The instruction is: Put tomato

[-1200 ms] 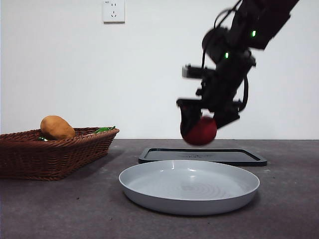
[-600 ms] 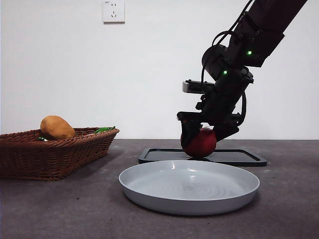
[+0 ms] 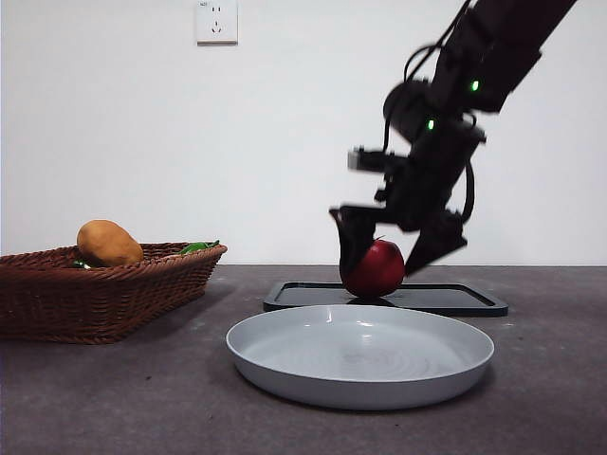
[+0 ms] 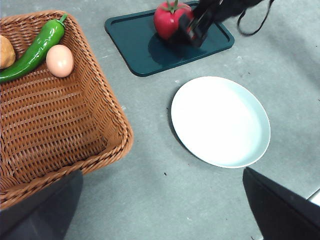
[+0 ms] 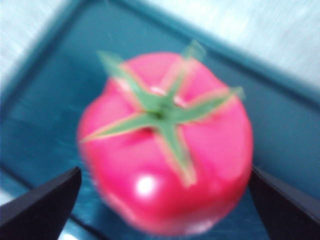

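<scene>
Right claw (image 3: 387, 254) hangs low over the dark rectangular tray (image 3: 446, 300), its jaws spread apart on either side of the glossy red round tomato (image 3: 376, 269) (green calyx up), which sits on the tray. Just in front lies the shallow pale grey round plate (image 3: 360, 354), bare bench (image 3: 560, 379) around it. Brown woven wicker basket (image 3: 95, 294) stands well apart. Left claw (image 4: 160, 210) waits open. No readable writing shows.

Low level front view; two downward wrist views, all sharing the tray (image 3: 455, 300).
</scene>
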Controlling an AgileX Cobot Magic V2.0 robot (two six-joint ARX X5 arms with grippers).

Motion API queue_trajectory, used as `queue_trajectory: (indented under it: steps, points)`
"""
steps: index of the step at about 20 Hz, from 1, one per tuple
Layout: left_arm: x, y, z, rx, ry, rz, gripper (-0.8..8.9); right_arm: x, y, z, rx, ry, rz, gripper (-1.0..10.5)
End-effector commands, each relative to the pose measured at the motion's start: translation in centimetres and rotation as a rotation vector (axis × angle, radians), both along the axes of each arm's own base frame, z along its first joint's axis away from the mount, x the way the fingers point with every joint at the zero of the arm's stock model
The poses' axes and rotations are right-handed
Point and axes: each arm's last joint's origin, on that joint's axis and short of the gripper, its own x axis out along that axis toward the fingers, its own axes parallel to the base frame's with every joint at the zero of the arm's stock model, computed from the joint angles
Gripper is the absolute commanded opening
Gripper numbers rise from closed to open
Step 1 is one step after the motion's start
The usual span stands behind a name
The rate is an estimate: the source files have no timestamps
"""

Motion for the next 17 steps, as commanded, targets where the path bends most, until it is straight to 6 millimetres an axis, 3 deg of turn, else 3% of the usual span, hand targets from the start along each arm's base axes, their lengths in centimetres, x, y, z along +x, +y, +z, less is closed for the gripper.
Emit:
queue_trajectory:
  steps: [1,4,8,13,17]
  points:
    - [0.0,-0.1,0.7,-0.011,-0.023,-0.005,4.96,-0.6,0.0,2.6,0.025,-0.033,-0.004,5.9]
    - [0.0,-0.1,0.7,-0.012,-0.025,-0.005,4.96,-2.2,-0.5,5.9,0.056,-0.046,0.018,5.9]
    - [0.0,-0.1,0.7,-0.012,-0.025,-0.005,4.96,-5.7,-1.8,11.7,0.106,-0.097,0.046,5.9]
    - [0.0,-0.1,0.7,-0.012,-0.027,-0.005,4.96,-12.8,-4.5,18.5,0.107,-0.141,0.064,5.9]
    - [0.1,-0.1,0.7,-0.013,-0.029,-0.005,4.96,-18.8,-6.8,21.7,0.121,-0.138,0.09,5.9]
